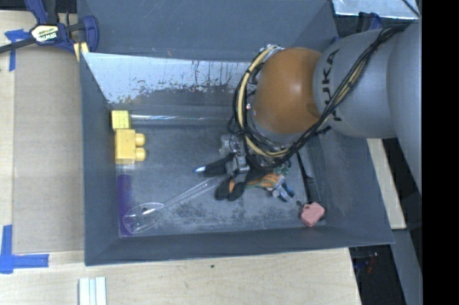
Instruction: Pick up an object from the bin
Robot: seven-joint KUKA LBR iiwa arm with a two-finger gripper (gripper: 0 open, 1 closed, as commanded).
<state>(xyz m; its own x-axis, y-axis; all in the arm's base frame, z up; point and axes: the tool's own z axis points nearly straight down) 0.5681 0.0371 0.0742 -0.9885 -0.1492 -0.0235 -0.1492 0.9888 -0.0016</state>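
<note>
1. Jaws: they stand low over the middle of the bin [179, 31] floor, under the arm's orange cover [287, 92]. Two dark tips show apart, so I judge them open. Nothing is seen gripped between them.
2. Nearest thing: a clear plastic spoon [183, 196]. Its bowl lies in the near-left corner and its handle end reaches the jaws, touching or just beside the nearer tip; which cannot be told.
3. Governing relation: the spoon's long axis runs from the near-left corner towards the bin's middle, rising slightly towards the far wall. The spoon lies left of the jaws, end-on to them.
4. Judgement: a grasp needs the tips either side of the thin handle, across that axis.
5. Others: a yellow block [128, 142] by the left wall and a pink piece [312, 214] towards the near-right corner, both well apart.
</note>
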